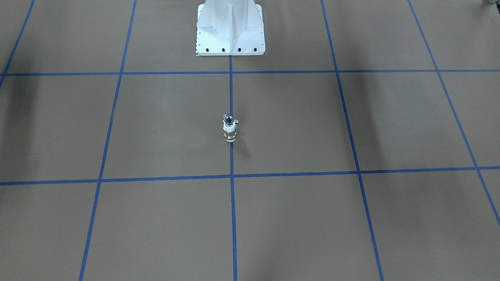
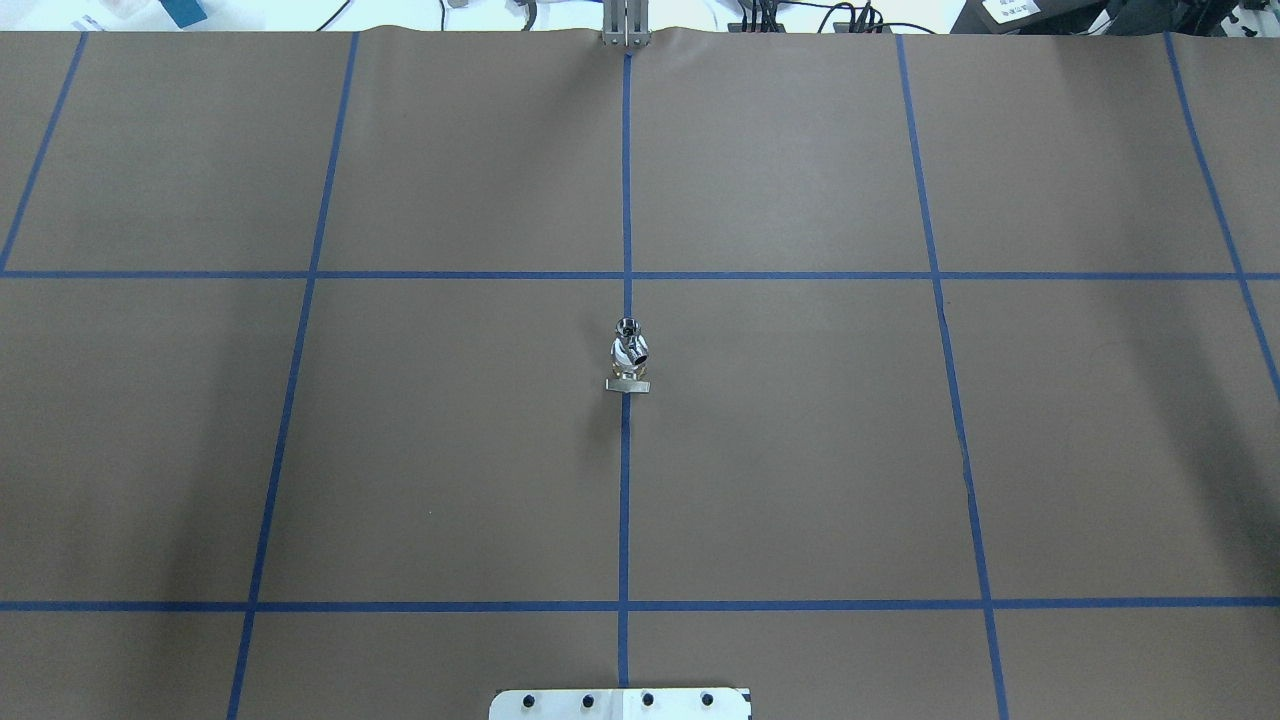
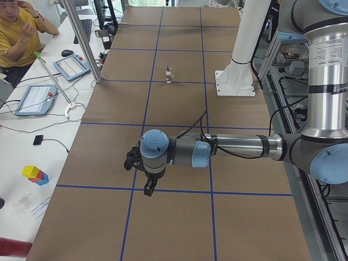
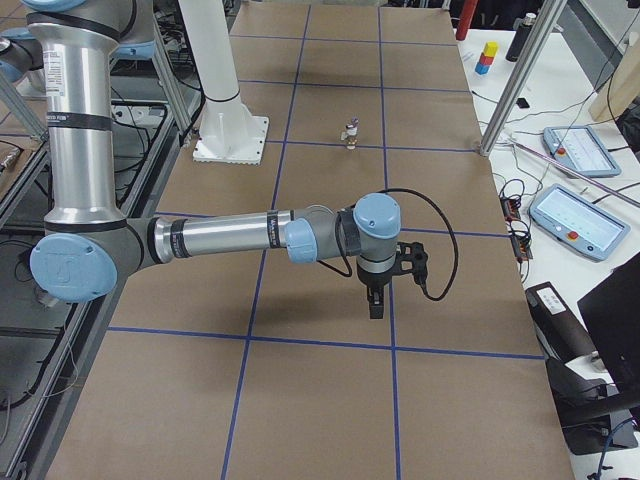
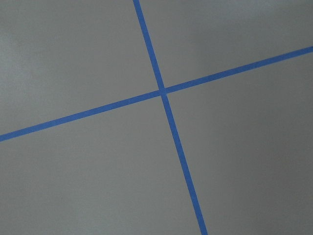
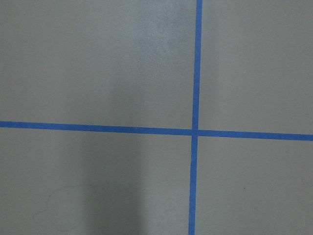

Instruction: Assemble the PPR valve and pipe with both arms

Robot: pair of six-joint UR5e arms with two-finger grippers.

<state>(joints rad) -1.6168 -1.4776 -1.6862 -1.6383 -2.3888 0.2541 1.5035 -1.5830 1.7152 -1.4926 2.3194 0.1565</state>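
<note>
The PPR valve (image 1: 229, 132), white with a brass middle, stands upright on the centre tape line. The shiny silver pipe (image 1: 227, 118) sits on top of it as one stack. The stack also shows in the overhead view (image 2: 630, 355), small in the left view (image 3: 169, 74) and small in the right view (image 4: 350, 132). My left gripper (image 3: 148, 187) hangs over the table's left end, far from the stack. My right gripper (image 4: 375, 302) hangs over the right end, also far from it. I cannot tell whether either is open or shut. Both wrist views show only bare paper and tape.
Brown paper with a blue tape grid (image 2: 625, 500) covers the table. The white robot base (image 1: 230, 29) stands behind the stack. Tablets (image 3: 35, 98), cables and coloured blocks (image 3: 35, 174) lie on the side bench, where a person in yellow (image 3: 16, 32) sits.
</note>
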